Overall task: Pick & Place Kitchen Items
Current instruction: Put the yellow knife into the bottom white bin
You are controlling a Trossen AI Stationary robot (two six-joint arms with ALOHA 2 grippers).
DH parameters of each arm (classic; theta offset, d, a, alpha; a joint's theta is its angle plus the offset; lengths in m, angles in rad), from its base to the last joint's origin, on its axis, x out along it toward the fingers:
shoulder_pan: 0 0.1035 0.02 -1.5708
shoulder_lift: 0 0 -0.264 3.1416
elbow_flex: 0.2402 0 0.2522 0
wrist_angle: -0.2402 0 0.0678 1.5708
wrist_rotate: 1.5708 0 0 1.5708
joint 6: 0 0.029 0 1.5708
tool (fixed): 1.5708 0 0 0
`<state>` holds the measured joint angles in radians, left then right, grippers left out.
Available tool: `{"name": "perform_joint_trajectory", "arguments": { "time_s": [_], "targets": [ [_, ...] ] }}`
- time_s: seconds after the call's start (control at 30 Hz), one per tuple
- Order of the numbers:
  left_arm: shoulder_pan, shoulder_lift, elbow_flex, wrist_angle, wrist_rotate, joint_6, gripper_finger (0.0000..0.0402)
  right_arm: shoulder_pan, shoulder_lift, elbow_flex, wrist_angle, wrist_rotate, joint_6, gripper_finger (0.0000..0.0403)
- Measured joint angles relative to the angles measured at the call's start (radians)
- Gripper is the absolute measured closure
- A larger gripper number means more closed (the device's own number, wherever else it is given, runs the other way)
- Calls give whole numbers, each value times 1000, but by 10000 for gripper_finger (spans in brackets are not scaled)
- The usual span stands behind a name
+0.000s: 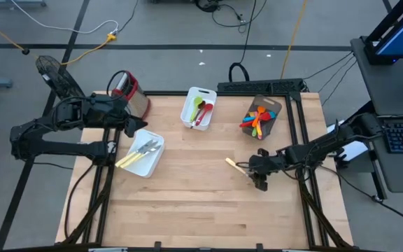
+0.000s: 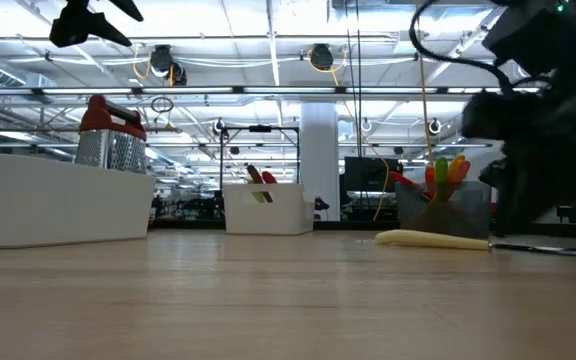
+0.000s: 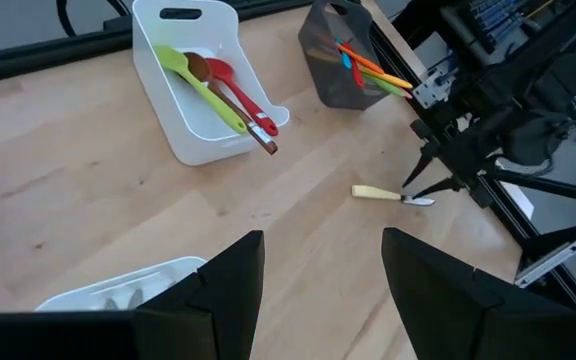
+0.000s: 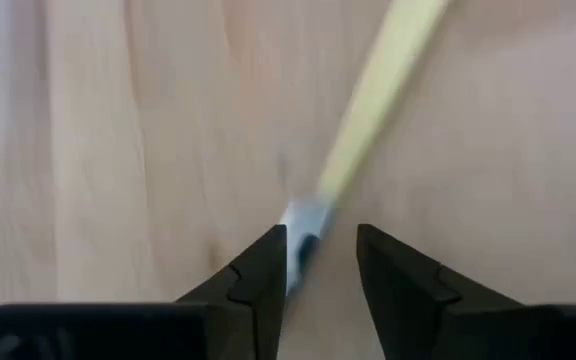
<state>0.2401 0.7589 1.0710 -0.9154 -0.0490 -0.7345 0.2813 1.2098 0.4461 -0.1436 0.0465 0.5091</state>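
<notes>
A cream-handled metal utensil [image 1: 235,165] lies flat on the wooden table right of centre, its handle [image 2: 433,239] toward the table's left. My right gripper [image 4: 321,262] is open and slants down over its metal end [image 4: 303,232], one finger on either side. My left gripper [image 3: 323,290] hangs open high above the table's left side, over a white tray [image 1: 145,164] of cream-handled cutlery, and holds nothing. A second white tray [image 1: 199,107] holds green, red and brown spoons. A dark bin [image 1: 261,117] holds several coloured utensils. My right gripper stands astride the utensil's metal end [image 4: 301,245], coming slanting down from the table's right, its fingers along the utensil. The utensil lies on the table. I cannot tell whether a finger touches the metal.
A metal box grater with a red top [image 1: 130,91] stands at the far left corner behind my left arm. Bare wood runs across the table's middle and near side [image 1: 201,210]. A black frame rail [image 1: 301,133] borders the right edge.
</notes>
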Motion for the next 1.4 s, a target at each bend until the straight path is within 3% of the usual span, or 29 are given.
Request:
{"name": "perform_joint_trajectory", "arguments": {
  "time_s": [0.2, 0.4, 0.7, 1.07, 1.23, 1.4],
  "targets": [
    [1, 1, 0, 0, -1, 10, 192, -42, -2, 2, 169, 31, 9, 280],
    [-18, 58, 0, 68, 54, 59, 192, -79, -3, 3, 185, 31, 35, 281],
    [-133, 296, 0, 415, 148, 204, 192, -91, -15, 3, 303, 28, 109, 283],
    [-198, 506, 0, 508, 154, 308, 192, -90, -216, 4, 479, 32, -1, 336],
    [-211, 528, 0, 497, 127, 318, 192, -90, -299, 5, 459, 32, -26, 359],
    [-205, 512, 0, 498, 80, 366, 192, -90, -262, 5, 335, 18, -29, 378]
  ]
}}
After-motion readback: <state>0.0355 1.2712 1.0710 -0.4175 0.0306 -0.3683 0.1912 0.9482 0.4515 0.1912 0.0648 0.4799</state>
